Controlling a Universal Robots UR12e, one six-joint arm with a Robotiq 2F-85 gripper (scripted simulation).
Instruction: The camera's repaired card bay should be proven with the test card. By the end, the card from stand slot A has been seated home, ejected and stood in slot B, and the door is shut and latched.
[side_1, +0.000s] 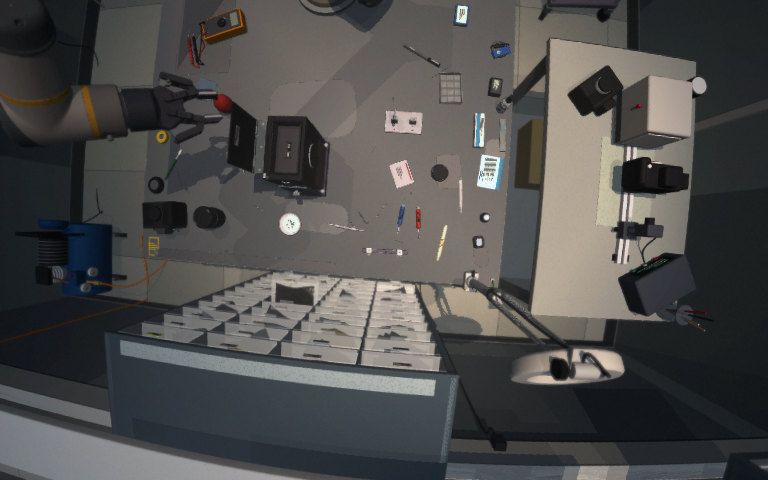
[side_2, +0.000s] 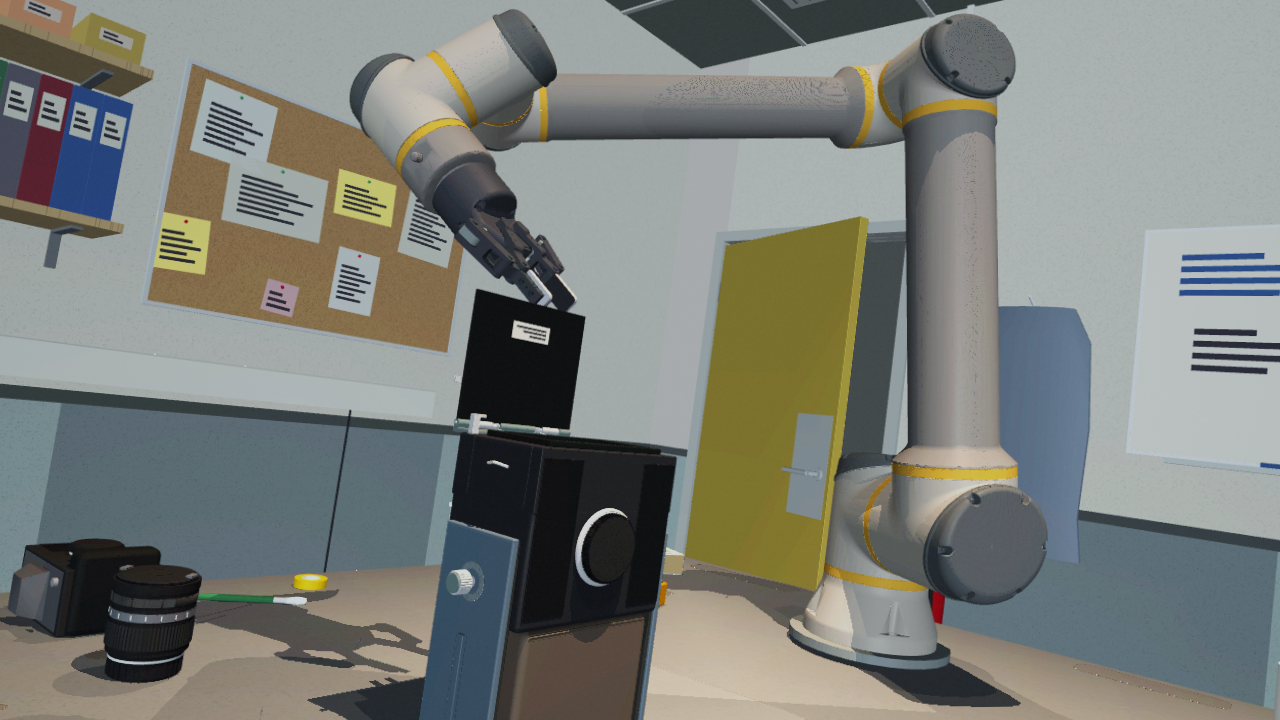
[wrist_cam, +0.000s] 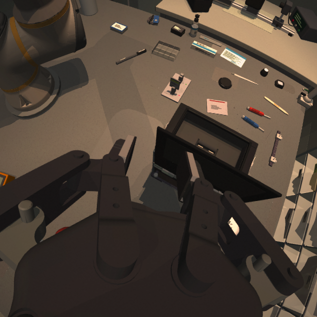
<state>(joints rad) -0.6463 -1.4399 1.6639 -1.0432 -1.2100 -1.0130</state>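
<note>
The camera's black card door (side_2: 521, 360) stands open and upright on its hinge, with a small white label near its top edge. My gripper (side_2: 546, 282) is right at that top edge, open and empty, tilted down toward the door (wrist_cam: 189, 165). Below the door the black camera body (side_1: 296, 154) shows its open bay, with the card slot (wrist_cam: 205, 147) visible inside. The card stand (wrist_cam: 176, 87) sits on the bench beyond the camera, with a card standing in it; which slot holds it I cannot tell.
Behind the camera a cork board and a yellow room door line the wall. A spare camera and lens (side_2: 150, 618) sit at the bench's left. Screwdrivers (wrist_cam: 257, 116), a pen (wrist_cam: 131, 56), a small tray and a drawer cabinet (side_1: 294, 317) surround the work.
</note>
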